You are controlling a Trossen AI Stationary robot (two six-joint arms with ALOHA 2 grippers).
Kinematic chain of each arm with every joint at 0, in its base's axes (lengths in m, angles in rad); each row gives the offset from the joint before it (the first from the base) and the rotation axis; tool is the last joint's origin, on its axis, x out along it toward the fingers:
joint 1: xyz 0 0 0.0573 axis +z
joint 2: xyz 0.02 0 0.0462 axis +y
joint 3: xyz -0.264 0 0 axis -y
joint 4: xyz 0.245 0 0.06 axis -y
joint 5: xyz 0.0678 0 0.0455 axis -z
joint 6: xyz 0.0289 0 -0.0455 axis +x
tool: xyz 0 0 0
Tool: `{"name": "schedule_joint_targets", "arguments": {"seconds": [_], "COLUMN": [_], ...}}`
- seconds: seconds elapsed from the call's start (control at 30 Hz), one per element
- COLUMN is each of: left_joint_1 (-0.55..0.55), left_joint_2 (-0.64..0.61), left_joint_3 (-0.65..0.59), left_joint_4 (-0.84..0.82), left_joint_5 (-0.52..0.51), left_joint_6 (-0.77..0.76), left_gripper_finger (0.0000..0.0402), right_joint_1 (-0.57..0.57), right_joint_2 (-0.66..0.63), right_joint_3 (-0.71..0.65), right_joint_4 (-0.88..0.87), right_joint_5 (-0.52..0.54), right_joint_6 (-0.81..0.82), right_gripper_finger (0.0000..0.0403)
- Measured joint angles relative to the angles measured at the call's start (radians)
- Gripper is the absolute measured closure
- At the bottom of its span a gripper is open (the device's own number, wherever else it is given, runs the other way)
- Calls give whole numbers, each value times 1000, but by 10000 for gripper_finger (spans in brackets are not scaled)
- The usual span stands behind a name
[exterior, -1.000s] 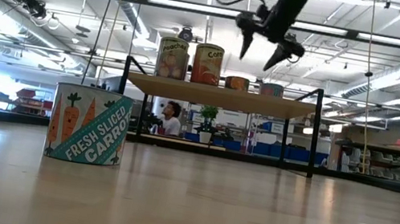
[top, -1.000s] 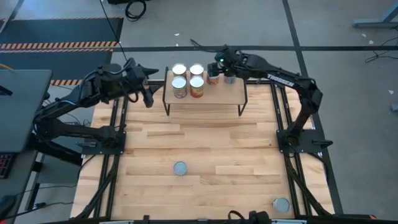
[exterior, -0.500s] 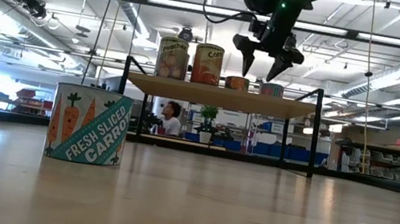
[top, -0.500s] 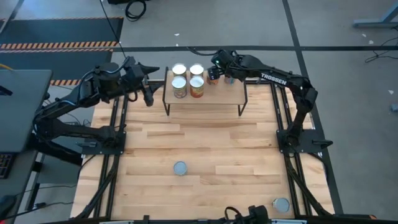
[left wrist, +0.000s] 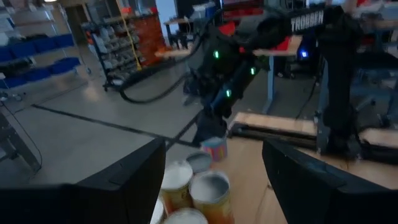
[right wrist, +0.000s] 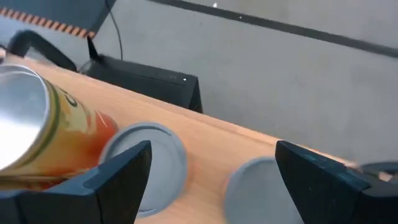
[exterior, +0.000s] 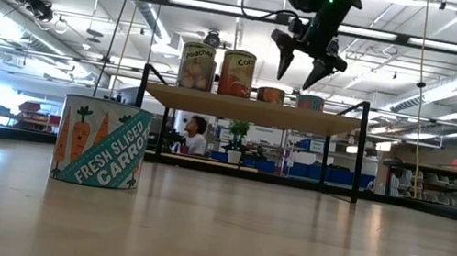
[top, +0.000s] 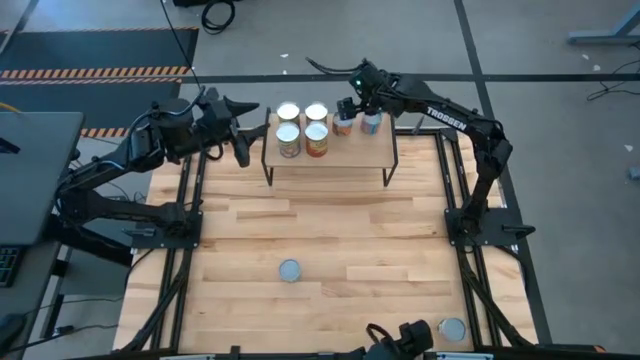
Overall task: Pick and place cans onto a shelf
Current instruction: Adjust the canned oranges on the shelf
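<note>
The light-wood table (top: 330,225) carries a small shelf (top: 340,155) on thin black legs near its far edge. Six cans stand on the shelf: four tall ones (top: 302,130) grouped at its left end, two short ones (top: 357,123) along its far edge further right. One can (top: 289,270) stands on the table itself toward the near edge, another (top: 452,328) by the near right corner.

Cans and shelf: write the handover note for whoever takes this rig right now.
Right gripper: open, empty, above the shelf's back right cans.
Left gripper: open, empty, waiting beside the shelf's left end.
Done: six cans on the shelf, four tall ones at left, two short ones beside them.
Left: carrot can mid-table and another can at the near right corner.
</note>
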Motion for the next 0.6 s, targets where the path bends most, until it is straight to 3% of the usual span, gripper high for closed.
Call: {"name": "schedule_joint_targets", "arguments": {"seconds": [0.23, 0.33, 0.43, 0.6], "left_joint_1": [0, 15, 26, 30], "left_joint_2": [20, 25, 28, 21], "left_joint_3": [1, 1, 1, 0], "left_joint_4": [37, 48, 52, 84], "left_joint_5": [-4, -6, -9, -9], "left_joint_6": [-11, -38, -85, -111], "left_gripper_finger": [127, 127, 127, 127], "right_joint_1": [12, 17, 10, -13], "right_joint_2": [0, 0, 2, 31], "right_joint_3": [28, 29, 28, 23], "right_joint_4": [34, 40, 57, 74], "right_joint_5": [-93, -121, -168, -237], "right_joint_6": [-237, -379, -550, -716], "right_gripper_finger": [59, 79, 124, 241]}}
